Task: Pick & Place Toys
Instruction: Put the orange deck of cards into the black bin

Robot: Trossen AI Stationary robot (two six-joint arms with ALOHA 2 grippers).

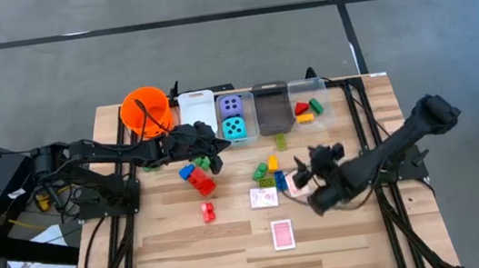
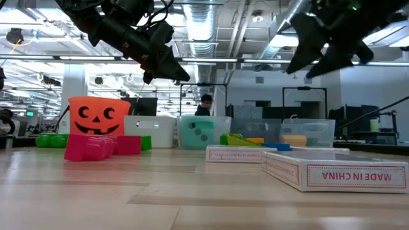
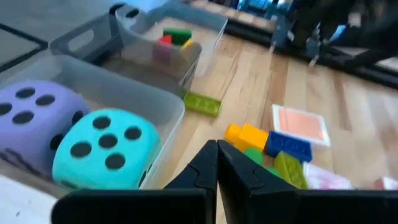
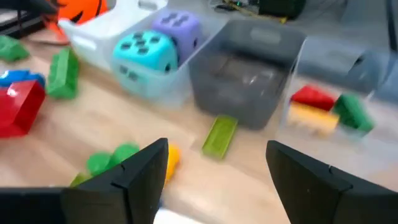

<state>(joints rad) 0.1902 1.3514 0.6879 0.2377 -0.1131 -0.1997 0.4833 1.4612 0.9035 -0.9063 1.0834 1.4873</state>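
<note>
Loose toy bricks lie mid-table: a red one [image 1: 202,182], a blue one [image 1: 187,171], a small red one [image 1: 208,213], a green, yellow and blue cluster [image 1: 269,171] and a flat green brick [image 4: 219,135]. The teal die [image 3: 102,149] and the purple die [image 3: 31,118] sit in a clear bin [image 1: 240,138]. Pink-backed cards [image 1: 283,234] lie flat near the front. My left gripper [image 1: 216,162] hovers shut above the bricks left of the dice bin, holding nothing. My right gripper [image 4: 217,155] hangs open above the table right of the cluster, with nothing between its fingers.
An orange pumpkin bucket [image 1: 147,109] stands at the far left. Beside it along the far edge run a white bin [image 1: 197,112], a grey bin [image 1: 270,103] and a clear bin [image 1: 322,116] with red, green and yellow bricks. A card box [image 2: 345,174] lies near the front.
</note>
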